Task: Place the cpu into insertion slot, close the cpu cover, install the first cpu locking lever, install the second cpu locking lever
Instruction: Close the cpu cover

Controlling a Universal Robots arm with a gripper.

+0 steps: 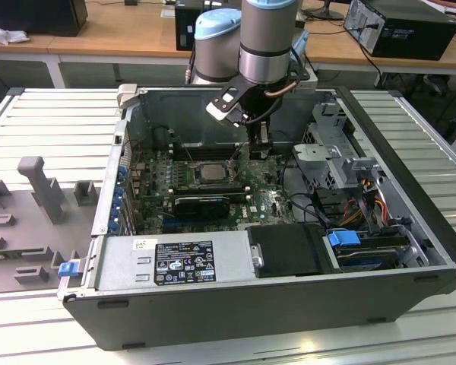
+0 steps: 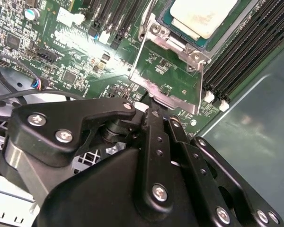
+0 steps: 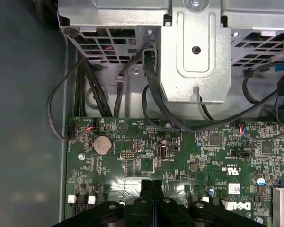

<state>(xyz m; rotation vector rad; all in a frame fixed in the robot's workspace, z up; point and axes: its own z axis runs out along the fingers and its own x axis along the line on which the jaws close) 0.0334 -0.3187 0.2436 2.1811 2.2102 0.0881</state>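
Inside the open computer case (image 1: 235, 304), the gripper (image 2: 151, 111), fingers pressed together, meets the free edge of the raised cpu cover (image 2: 166, 95). The cover stands just to the exterior view's right of the cpu (image 1: 209, 172), which is seated in the insertion slot (image 1: 190, 173). Closing it cleanly likely calls for a slow, even push that keeps the frame square.

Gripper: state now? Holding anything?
Gripper: shut, fingers together. In the second wrist view its tips are at the edge of the open cpu cover; it is not pinching the cover.
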